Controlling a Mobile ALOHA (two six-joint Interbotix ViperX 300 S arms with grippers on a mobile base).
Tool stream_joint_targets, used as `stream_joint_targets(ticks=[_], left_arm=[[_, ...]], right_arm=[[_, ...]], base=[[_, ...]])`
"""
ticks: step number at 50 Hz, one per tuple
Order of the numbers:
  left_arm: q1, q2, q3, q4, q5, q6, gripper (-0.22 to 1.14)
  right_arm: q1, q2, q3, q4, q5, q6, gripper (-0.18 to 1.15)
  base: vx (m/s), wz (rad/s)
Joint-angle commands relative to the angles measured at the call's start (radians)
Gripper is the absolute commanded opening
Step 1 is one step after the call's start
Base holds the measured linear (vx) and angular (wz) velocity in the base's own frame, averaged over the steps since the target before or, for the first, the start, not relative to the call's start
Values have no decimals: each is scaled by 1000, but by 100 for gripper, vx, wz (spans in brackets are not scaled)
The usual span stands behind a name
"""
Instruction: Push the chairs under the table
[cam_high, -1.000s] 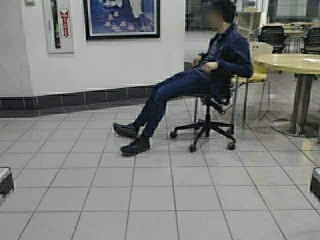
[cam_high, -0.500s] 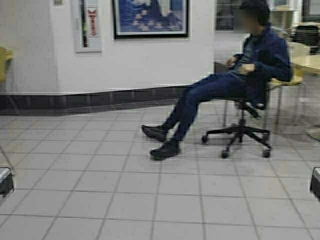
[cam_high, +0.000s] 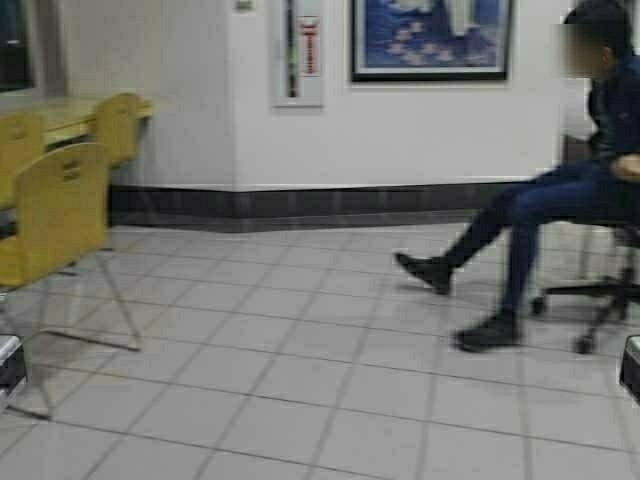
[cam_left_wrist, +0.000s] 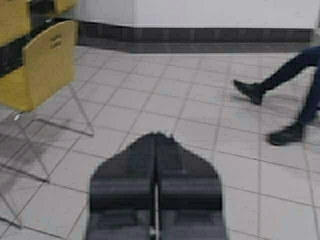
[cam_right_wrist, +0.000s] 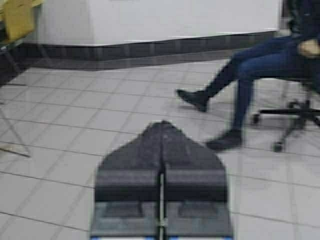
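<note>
Where tan plywood chairs (cam_high: 55, 210) stand on chrome legs, left gripper (cam_left_wrist: 156, 150) closed empty, right gripper (cam_right_wrist: 162, 137) likewise.

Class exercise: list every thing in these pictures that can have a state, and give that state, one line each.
nearest chair: pulled out, standing on the tiles, untouched.
farther chair: standing close against the table.
table: only partly in view.
left gripper: shut, empty.
right gripper: shut, empty.
person: seated on a wheeled office chair.

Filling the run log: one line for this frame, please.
base: turning left | left gripper: shut, empty, held low | right gripper: shut, empty | chairs: pulled out, untouched | table: far left
</note>
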Motion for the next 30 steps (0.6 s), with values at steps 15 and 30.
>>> stream_joint_targets(ticks=[15, 30], left_arm=[[0, -15, -9, -2, -2, -18, 2], [0, 2, -9, 0, 0, -25, 2]], right_arm=[[3, 0, -31, 2, -3, 21, 5], [3, 9, -15, 3, -3, 35, 5]], base=[[27, 39], [24, 47]])
